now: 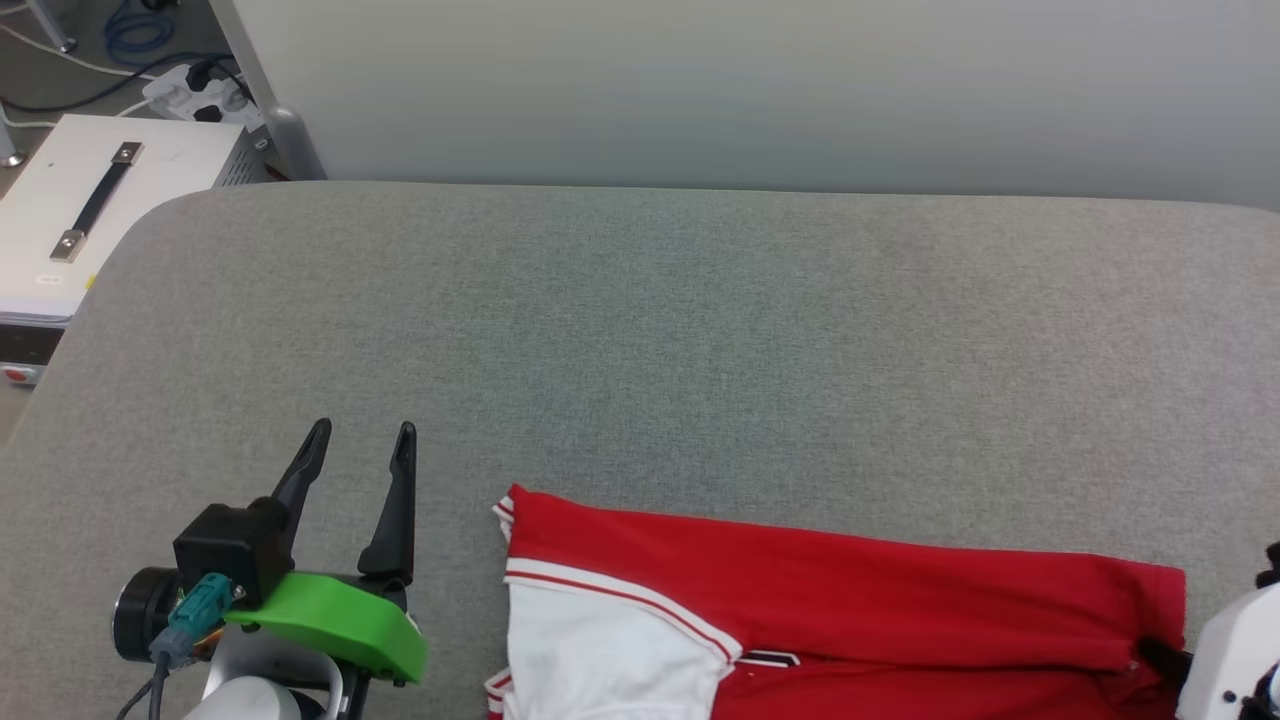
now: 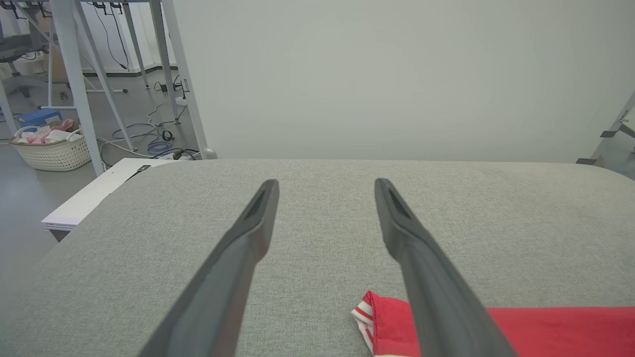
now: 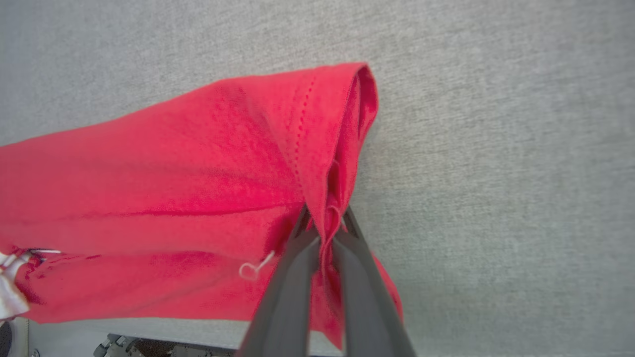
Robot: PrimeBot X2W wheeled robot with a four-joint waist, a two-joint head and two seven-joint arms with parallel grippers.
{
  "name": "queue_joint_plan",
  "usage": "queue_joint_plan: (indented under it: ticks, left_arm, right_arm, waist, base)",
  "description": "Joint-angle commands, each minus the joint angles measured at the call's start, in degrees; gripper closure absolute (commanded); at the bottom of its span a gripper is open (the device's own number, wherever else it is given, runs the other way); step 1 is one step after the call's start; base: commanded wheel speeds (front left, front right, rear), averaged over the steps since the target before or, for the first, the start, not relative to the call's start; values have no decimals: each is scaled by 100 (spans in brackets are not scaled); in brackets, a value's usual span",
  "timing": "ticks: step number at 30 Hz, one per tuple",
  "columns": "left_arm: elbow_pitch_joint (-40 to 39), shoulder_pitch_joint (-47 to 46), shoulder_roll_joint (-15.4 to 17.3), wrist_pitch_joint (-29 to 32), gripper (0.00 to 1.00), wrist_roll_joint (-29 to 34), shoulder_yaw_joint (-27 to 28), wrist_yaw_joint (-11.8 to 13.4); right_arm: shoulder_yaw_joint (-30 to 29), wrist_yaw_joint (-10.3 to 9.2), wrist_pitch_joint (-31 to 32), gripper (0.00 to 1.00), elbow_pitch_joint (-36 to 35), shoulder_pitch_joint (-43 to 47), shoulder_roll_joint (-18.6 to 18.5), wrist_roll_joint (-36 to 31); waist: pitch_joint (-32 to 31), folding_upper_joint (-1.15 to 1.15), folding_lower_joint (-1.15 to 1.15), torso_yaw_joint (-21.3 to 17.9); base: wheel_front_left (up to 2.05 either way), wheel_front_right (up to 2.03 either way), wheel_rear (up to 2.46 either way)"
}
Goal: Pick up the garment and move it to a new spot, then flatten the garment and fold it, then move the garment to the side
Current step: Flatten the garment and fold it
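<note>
In the head view, the left gripper point(image 1: 362, 428) sits at the lower left over the table point(image 1: 700, 330), fingers pointing up and spread wide, holding nothing. The garment point(image 1: 850, 590) lies along the near edge, and the right gripper point(image 1: 1158, 655) meets its right hem. The left wrist view shows that gripper's fingers apart above the table, with the garment's striped corner point(image 2: 367, 315) beside one finger. In the right wrist view, the fingers are pinched tight on the bunched red hem point(image 3: 327, 198).

Soft knit cloth garment point(image 1: 850, 590) and matt, coarse-woven grey fabric tabletop point(image 1: 650, 330)
</note>
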Motion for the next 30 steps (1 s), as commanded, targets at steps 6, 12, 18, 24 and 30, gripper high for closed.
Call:
queue_joint_plan:
  ticks: [6,12,18,24,30]
  left_arm:
    - [-55,90,0,-16,0,45,14,57]
    - [-65,73,-14,-28,0,61,24,65]
    - [-54,62,-19,-33,0,92,4,77]
    - [-58,49,-19,-45,0,107,47,106]
    - [-41,43,-39,-62,0,117,86,94]
  right_arm:
    - [-752,-4,249,100,103,-221,-99,-151]
    - [-1168,-4,528,100,-27,-282,44,-235]
    - [-1332,-4,1316,100,-236,-390,843,570]
    - [-1281,-4,1926,100,-522,-340,1273,1784]
    - [-589,-4,1785,100,-330,-179,1309,3159]
  waist:
    - [39,0,0,-153]
    - [55,0,0,-228]
    - [-24,0,0,-228]
    - [-58,0,0,-92]
    - [-26,0,0,100]
  base:
    - [0,0,0]
    - [0,0,0]
    - [0,0,0]
    - [0,0,0]
    - [0,0,0]
